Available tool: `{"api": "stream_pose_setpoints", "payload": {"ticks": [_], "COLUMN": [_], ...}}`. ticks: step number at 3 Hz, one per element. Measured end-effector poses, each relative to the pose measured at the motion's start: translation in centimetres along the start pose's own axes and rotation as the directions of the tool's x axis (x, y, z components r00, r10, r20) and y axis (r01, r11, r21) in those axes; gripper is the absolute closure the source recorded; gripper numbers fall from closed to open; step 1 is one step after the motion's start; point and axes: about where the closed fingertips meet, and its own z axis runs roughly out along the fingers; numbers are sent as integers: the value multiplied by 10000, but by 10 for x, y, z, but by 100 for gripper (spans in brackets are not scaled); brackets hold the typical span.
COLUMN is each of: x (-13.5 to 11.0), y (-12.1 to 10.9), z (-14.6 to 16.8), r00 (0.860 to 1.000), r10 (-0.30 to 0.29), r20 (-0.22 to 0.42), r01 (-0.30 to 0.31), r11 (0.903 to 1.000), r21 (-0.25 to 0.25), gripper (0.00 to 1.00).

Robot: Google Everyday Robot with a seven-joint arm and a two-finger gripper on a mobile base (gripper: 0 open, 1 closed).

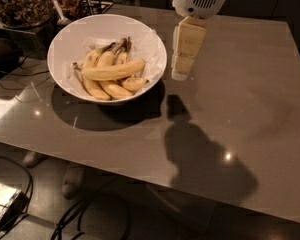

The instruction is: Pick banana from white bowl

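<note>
Currently in hand: the approach, as I judge it; the pick itself is not yet begun.
Table: a broad grey-brown, glossy table (250, 109) carries everything.
Bowl: the large, round, deep white bowl (72, 36) stands toward the table's 10 o'clock corner, lined with crumpled white paper (146, 43).
Gripper: the cream-coloured, two-finger gripper (181, 74) hangs from a white rounded wrist, pointing down over bare table just outside the bowl's rim, at the bowl's 3 o'clock.
Gripper state: it has hold of nothing that shows, and I cannot tell how far apart it stands.
Bunch: shorter yellow bananas joined by brown stems (115, 90) lie in the bowl's bottom.
Banana: the single long, gently curved, smooth yellow banana (113, 70) lies crosswise on top of the bunch, its ends toward 9 and 3 o'clock, untouched.
Banana relative to gripper: at the gripper's 9 o'clock, apart from it, with the bowl's wall between.
Next move calls for: clearing the rim, travelling toward 9 o'clock to above the banana's middle, then coming down across its narrow width, not onto the bunch.
</note>
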Motion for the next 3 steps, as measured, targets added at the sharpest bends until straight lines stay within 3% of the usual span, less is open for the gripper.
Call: {"api": "stream_pose_setpoints", "payload": {"ticks": [1, 2, 3], "x": [-35, -73, -88], "y": [-14, -31, -38], "z": [13, 36, 57], "r00": [9975, 9908, 9879], "r10": [-691, -1323, -1524], "r20": [146, 280, 297], "r01": [692, 1332, 1540], "r11": [9976, 9906, 9859], "r21": [-71, -328, -657], "gripper": [0, 9, 17]}}
